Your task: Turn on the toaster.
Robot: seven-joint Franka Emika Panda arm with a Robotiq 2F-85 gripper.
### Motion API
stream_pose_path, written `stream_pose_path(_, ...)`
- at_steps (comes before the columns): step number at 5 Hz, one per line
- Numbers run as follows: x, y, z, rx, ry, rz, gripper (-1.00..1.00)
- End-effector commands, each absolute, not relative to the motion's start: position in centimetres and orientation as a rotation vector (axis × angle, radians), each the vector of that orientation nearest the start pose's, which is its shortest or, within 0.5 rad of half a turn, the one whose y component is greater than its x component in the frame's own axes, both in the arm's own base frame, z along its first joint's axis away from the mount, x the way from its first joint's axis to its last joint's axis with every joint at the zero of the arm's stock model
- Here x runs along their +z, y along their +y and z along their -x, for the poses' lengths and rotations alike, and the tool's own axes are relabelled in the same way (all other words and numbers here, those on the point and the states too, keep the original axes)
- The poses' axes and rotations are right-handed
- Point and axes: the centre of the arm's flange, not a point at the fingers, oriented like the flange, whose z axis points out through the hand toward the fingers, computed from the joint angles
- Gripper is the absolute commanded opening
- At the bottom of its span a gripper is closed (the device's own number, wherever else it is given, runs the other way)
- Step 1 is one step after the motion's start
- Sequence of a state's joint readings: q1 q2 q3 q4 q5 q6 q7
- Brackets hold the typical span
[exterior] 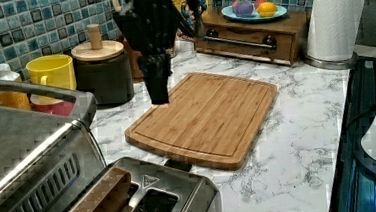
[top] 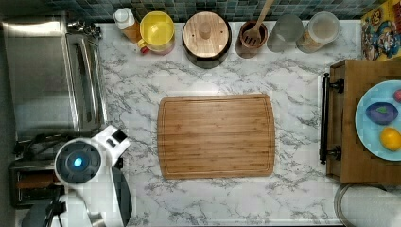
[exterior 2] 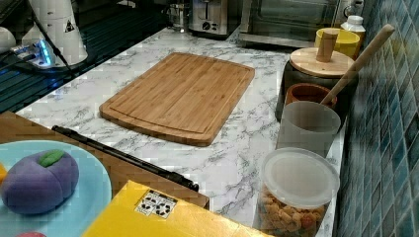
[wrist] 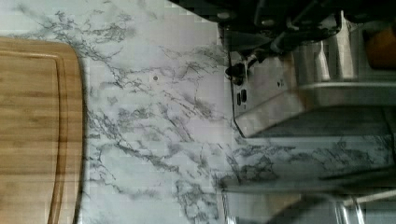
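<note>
The brushed-steel toaster (top: 28, 184) stands at the top view's lower left, partly under my white arm (top: 78, 163). In the left view the toaster (exterior: 147, 199) sits at the bottom with a brown slice in one slot, and its black lever (exterior: 177, 164) points toward the cutting board. My dark gripper (exterior: 157, 95) hangs above that lever end, apart from it. The wrist view looks down on the toaster's end face (wrist: 275, 98) with the black lever (wrist: 234, 72) close under dark gripper parts. Far off in the right view, the toaster (exterior 2: 207, 17) shows its lever-and-knob end.
A large steel toaster oven (top: 42, 75) stands right beside the toaster. A bamboo cutting board (top: 216, 136) lies mid-counter. Jars, a yellow mug (top: 157, 29) and a lidded canister (top: 206, 35) line the tiled wall. A wooden box (top: 350, 156) holds a plate of fruit.
</note>
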State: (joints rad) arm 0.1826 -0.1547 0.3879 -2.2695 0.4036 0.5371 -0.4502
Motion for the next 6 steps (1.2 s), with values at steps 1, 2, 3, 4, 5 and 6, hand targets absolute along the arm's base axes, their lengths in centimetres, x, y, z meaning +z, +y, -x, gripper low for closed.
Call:
stream_pose_path(1, 42.7, 33.6, -34.9, 0.163, -0.222, 2.811, -1.0)
stream_pose_path(2, 41.5, 35.6, -34.9, 0.151, -0.137, 2.876, -1.0)
stream_pose_path(3, 39.7, 35.8, -36.5, 0.167, -0.056, 2.921, -1.0)
stream_pose_path(4, 39.5, 35.2, -37.5, 0.133, 0.021, 2.912, -1.0)
stream_pose_path(5, 39.6, 34.8, -37.9, 0.123, 0.064, 2.877, -1.0)
stream_pose_path(6, 38.7, 35.6, -37.7, 0.123, 0.043, 2.889, -1.0)
